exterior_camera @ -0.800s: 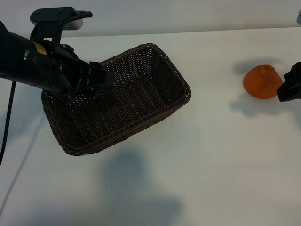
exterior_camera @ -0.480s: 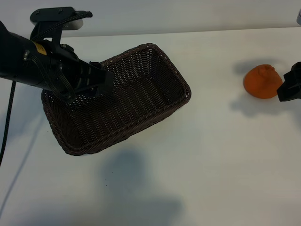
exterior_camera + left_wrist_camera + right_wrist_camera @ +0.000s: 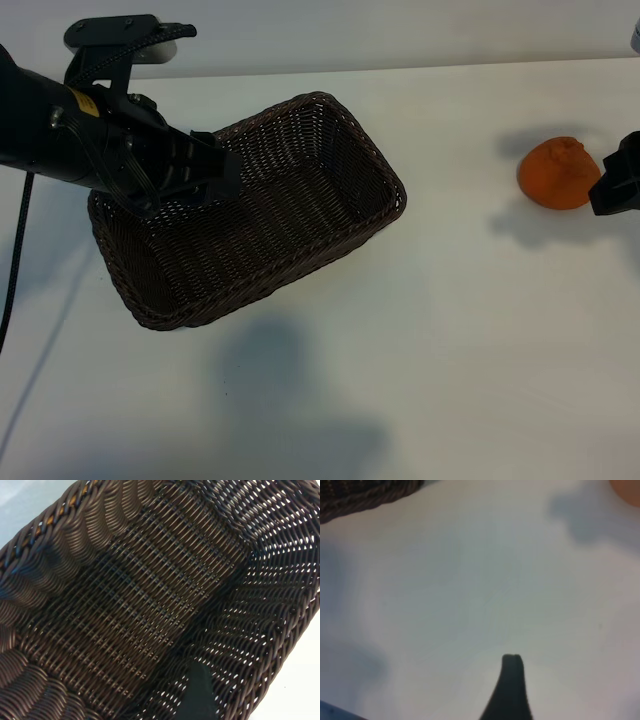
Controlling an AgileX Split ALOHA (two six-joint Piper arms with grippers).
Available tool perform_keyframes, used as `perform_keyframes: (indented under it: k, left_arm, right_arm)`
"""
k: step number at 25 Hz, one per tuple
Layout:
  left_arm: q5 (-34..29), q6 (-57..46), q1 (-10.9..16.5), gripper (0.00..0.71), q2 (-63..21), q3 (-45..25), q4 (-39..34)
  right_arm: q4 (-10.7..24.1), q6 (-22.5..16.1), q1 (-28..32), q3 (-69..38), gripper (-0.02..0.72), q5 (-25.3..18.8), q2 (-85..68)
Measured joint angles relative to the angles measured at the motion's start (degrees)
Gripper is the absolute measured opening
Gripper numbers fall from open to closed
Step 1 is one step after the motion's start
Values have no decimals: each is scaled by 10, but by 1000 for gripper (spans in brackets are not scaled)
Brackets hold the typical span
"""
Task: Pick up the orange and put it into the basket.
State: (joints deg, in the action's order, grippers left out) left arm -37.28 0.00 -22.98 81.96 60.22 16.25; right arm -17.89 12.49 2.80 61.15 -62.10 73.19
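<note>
I see a white table (image 3: 440, 330); left gripper (image 3: 215, 170) spread over the basket (image 3: 330, 215); right gripper (image 3: 618, 185) spread beside the orange (image 3: 557, 173).

The basket (image 3: 330, 215) is dark brown, woven in fine ribbed rows with a braided rim. The orange (image 3: 558, 173) is dull orange with bumpy skin. The table (image 3: 450, 350) is plain white, marked by soft grey shadows. Both arms are black, the left arm (image 3: 60, 130) with a small yellow label.
</note>
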Motion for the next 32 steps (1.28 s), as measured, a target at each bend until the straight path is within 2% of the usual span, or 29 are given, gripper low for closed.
perform_keyframes:
  k: [11,16,19,25,28,32]
  left_arm:
    - [47,0,0,592,0,0,0]
    - [30,-14,0,592,0,1,-6]
    - [0,-98,0,592,-9,1,-63]
    - [-100,-310,-1,592,-38,0,-252]
    - [-138,-375,-2,592,-58,-24,-296]
    - [-133,-438,-2,592,-67,-73,-322]
  right_arm:
    - [0,0,0,0,595,0,0]
    - [0,0,0,0,595,0,0]
    - [0,0,0,0,595,0,0]
    - [0,0,0,0,595,0,0]
    - [0,0,0,0,595,0,0]
    - [0,3,0,0,595,0,0]
